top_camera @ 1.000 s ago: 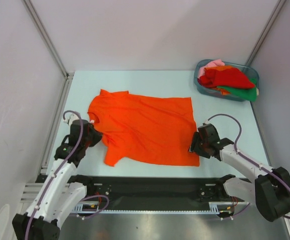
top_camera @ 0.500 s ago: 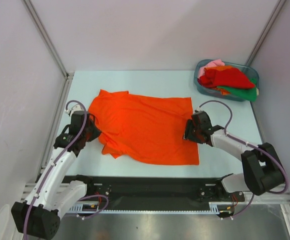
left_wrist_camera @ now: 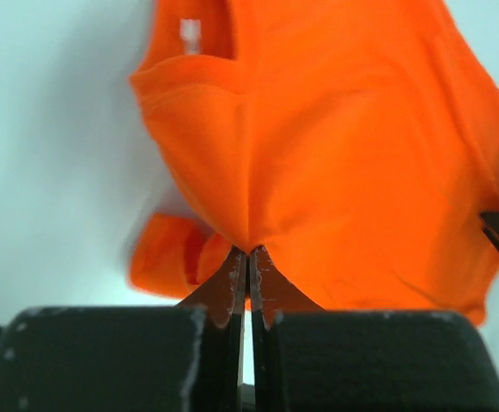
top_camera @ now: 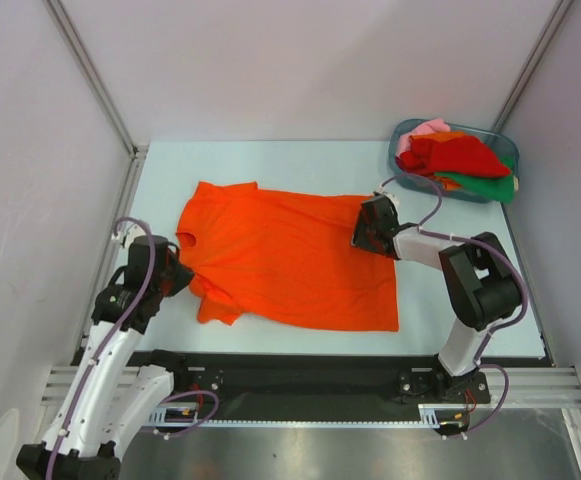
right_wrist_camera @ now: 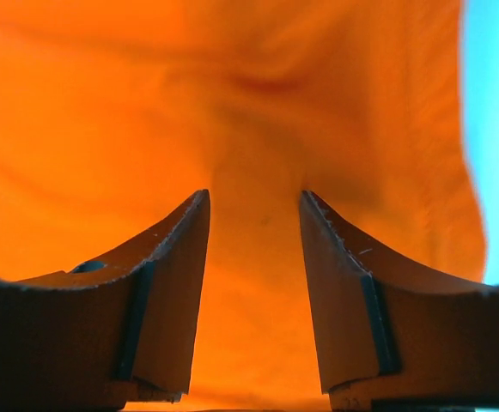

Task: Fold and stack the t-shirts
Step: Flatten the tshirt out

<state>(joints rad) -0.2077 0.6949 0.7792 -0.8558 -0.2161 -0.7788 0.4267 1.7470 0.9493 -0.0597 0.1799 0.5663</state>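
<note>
Two end effectors (top_camera: 182, 276) (top_camera: 358, 229) at t-shirt (top_camera: 290, 265) edges

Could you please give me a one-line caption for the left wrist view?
Left pincer shut on a fold of the orange t-shirt, pale table beside it.

Table (top_camera: 270, 165): pale blue-green top, matte, evenly lit, only soft shadows on it. Back wall (top_camera: 310, 60): plain, off-white with a faint lilac cast. Left wall (top_camera: 30, 200) and right wall (top_camera: 570, 200): same plain panels, closing the table in on three sides. Grey metal posts, left post (top_camera: 90, 75) and right post (top_camera: 530, 65), stand at the two far corners. Aluminium side rail (top_camera: 128, 185) runs along the table's left edge. Black rail (top_camera: 300, 375) spans the near edge. Brushed metal plate (top_camera: 300, 450) lies below it, with dull reflections.
</note>
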